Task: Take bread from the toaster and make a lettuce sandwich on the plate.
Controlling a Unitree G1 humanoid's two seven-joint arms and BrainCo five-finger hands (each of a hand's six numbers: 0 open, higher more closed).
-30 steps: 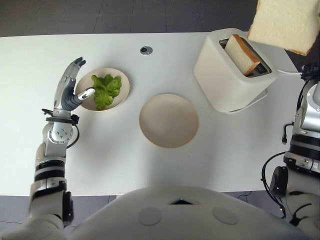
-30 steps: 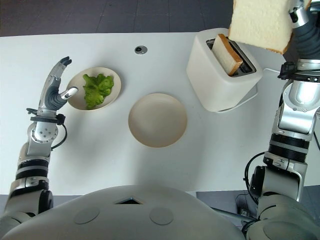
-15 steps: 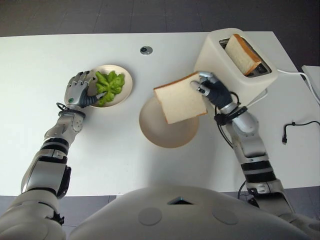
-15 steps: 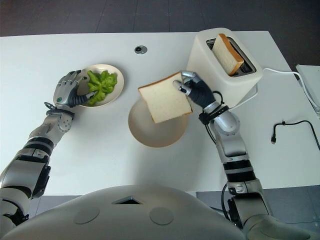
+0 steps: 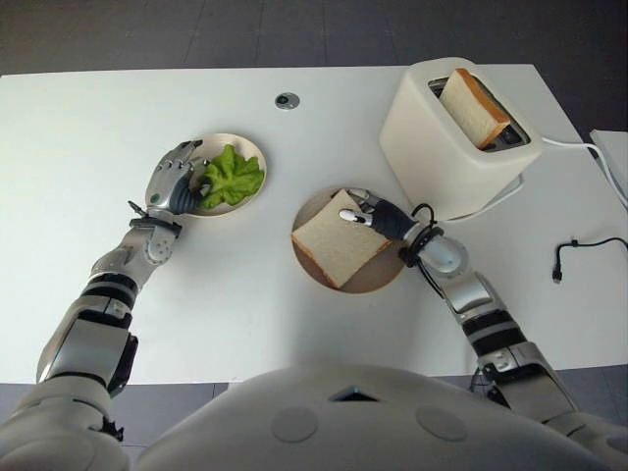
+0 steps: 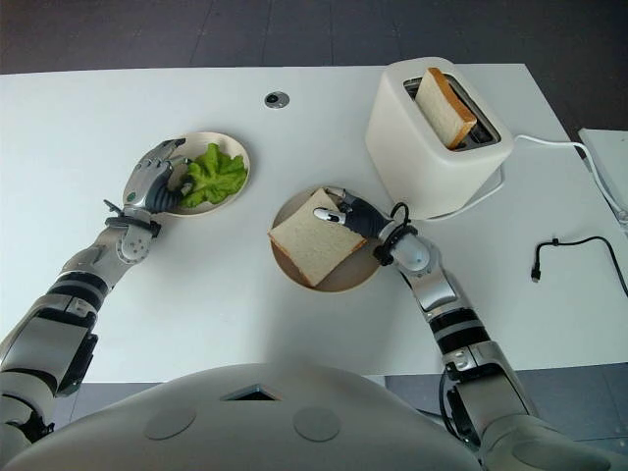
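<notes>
In the left eye view, a rounded cream-coloured toaster [image 5: 446,147] stands at the far right corner of the white table [image 5: 235,285]. A crusted bread slice [image 5: 474,106] sticks up from one slot, its lower half hidden inside. In front of the toaster, a square slice of white bread [image 5: 334,247] lies flat on the round beige plate [image 5: 376,280]; half a second ago it hung tilted above it. The right hand [image 5: 381,218] has come down with it, fingers curled on the square slice's corner nearest the toaster. Toward the left edge, the left hand [image 5: 175,183] is open at the rim of the ruffled green lettuce leaf [image 5: 234,177] in the small beige dish [image 5: 250,150]. The leaf now sits further to the dish's right.

The right eye view shows the same layout. A round metal grommet [image 6: 276,98] sits by the far edge. A white cord [image 6: 540,138] runs from the toaster off the right edge, and a black cable [image 6: 555,241] beside it is cut off there.
</notes>
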